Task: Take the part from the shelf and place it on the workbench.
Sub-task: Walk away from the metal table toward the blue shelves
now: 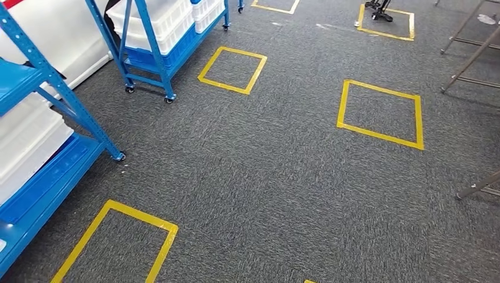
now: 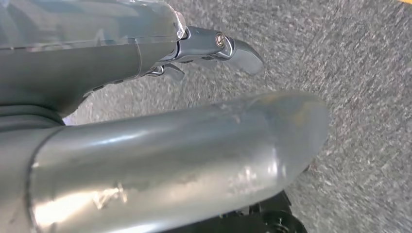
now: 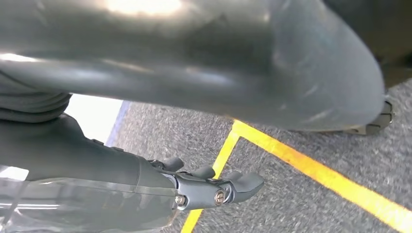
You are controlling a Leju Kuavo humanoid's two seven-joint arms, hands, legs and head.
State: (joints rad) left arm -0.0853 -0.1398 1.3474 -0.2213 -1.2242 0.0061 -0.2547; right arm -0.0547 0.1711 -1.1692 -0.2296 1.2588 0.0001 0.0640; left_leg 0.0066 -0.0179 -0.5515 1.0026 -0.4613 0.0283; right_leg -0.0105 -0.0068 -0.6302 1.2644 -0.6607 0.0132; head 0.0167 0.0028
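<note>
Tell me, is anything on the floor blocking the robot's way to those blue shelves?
Nothing visible does. The grey carpet between the robot and the near blue shelf carries only flat yellow tape squares. Both hands hang at its sides above the carpet, left hand and right hand, holding nothing.

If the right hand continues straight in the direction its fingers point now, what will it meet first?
Probably the floor. The right hand holds nothing and points over grey carpet crossed by a yellow tape line. Nothing else lies ahead, though depth is unclear.
</note>
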